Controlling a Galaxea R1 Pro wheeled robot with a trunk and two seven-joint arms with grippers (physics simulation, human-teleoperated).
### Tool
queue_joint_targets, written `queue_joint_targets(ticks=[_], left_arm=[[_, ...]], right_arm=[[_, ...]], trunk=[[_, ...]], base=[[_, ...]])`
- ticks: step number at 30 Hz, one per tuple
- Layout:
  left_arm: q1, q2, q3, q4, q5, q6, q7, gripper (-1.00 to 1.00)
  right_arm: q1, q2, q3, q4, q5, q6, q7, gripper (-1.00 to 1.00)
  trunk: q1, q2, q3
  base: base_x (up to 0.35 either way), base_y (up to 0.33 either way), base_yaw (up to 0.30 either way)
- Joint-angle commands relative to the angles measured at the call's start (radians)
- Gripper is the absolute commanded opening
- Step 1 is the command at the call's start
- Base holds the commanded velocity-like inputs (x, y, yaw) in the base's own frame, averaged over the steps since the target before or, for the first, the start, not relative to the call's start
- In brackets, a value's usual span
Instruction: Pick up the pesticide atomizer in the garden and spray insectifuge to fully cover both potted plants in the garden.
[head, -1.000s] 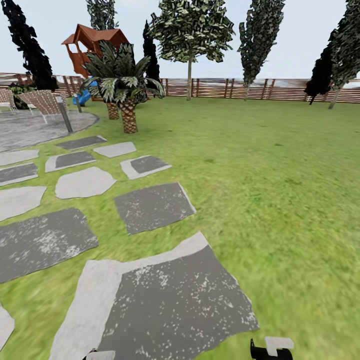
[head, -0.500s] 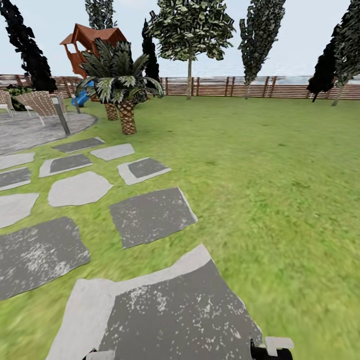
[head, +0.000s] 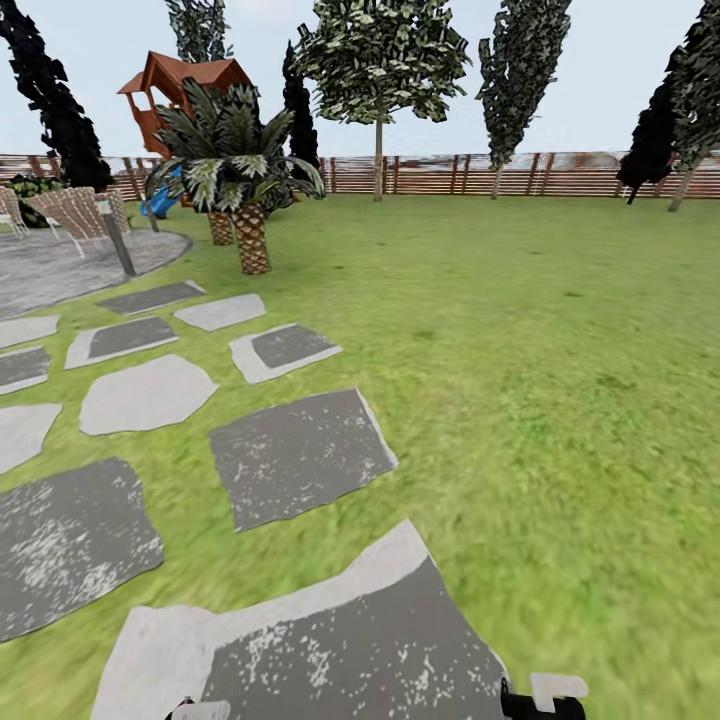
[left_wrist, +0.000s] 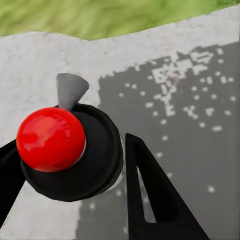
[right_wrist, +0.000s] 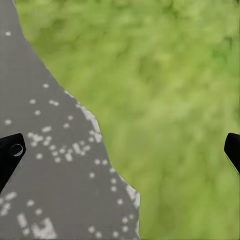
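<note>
You've got the lawn (head: 560, 400) underfoot, green, running back to the fence. Grey stepping stones (head: 295, 452) lie flat in it on your left, w/ grass strips btwn them. Round paved patio (head: 60, 265) sits far left, palms (head: 245, 180) rooted in the grass just beside it.

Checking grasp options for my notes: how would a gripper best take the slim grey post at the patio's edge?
Likely the post by its mid-shaft, from the side with fingers level: it stands slim and nearly upright at the patio edge. Too distant for finer detail.
</note>
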Motion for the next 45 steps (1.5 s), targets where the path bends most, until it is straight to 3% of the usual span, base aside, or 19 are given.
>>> queue_joint_targets(ticks=[1, 45], left_arm=[[-0.001, 0.000, 0.005, 0.001, -0.005, -0.004, 0.001, -1.00], [-0.001, 0.000, 0.004, 0.001, -0.005, -0.004, 0.001, -1.00]], right_arm=[[-0.001, 0.000, -0.008, 0.001, 0.011, -0.003, -0.003, 1.00], [-0.001, 0.000, -0.008, 0.001, 0.011, -0.003, -0.003, 1.00]], trunk=[[0.000, 0.000, -0.001], [0.000, 0.000, -0.001]], base=[[0.340, 0.000, 0.000], [0.340, 0.000, 0.000]])
